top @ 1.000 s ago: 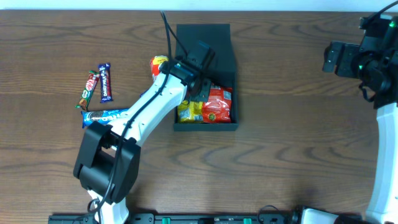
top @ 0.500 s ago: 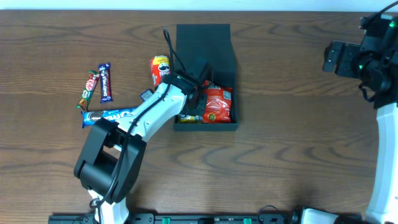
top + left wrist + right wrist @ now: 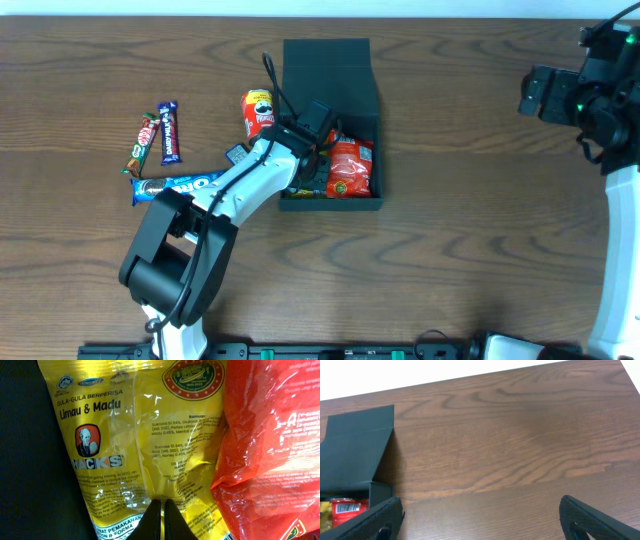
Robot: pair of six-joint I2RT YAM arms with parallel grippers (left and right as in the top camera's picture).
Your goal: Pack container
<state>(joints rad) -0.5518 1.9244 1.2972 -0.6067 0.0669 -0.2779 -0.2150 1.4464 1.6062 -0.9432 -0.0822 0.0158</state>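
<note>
The container (image 3: 330,204) is a dark square box with its flap lid lying open behind it; it also shows in the right wrist view (image 3: 355,450). Inside lie a yellow Hacks candy packet (image 3: 100,435) and a red packet (image 3: 350,168), side by side. My left gripper (image 3: 314,166) is down in the box, and its fingers (image 3: 162,510) are shut, pressing on top of the yellow packet. The arm hides most of that packet from above. My right gripper (image 3: 480,510) is open and empty, high over bare table at the far right (image 3: 540,92).
Left of the box stand a red Pringles can (image 3: 259,112) and a small dark item (image 3: 236,154). A blue Oreo pack (image 3: 175,187) and two snack bars (image 3: 147,142) (image 3: 169,132) lie further left.
My left gripper has moved down and toward the front of the box onto the yellow packet, uncovering the Pringles can. The right arm has not moved.
</note>
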